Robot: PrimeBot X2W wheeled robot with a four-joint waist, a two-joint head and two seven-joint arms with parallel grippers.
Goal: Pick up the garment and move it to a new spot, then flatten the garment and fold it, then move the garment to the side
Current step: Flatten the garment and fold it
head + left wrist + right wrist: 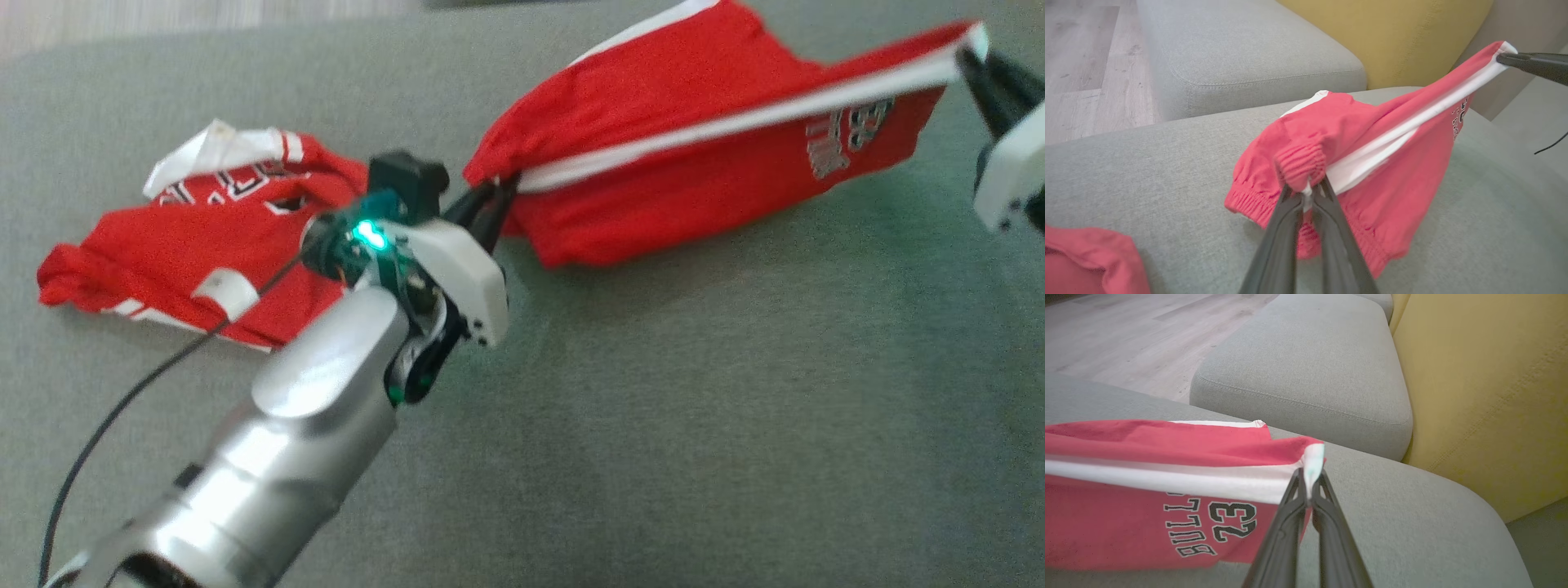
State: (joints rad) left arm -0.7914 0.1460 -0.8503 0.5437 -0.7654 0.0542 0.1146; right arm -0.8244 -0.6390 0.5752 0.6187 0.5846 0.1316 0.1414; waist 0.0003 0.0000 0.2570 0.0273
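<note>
red shorts (653, 106): left gripper (1306, 191) clamps the gathered waistband, right gripper (1310, 475) the white-striped hem. head view adds a second crumpled garment (163, 245).

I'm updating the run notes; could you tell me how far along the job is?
Done: the shorts are picked up, the left gripper shut on the waistband and the right gripper shut on a hem corner. In hand: they hang stretched between both over the sofa. Left: flattening, folding, moving aside. A second red garment lies crumpled nearby.

Red, white-striped garment (694, 122); grey sofa (735, 408)
</note>
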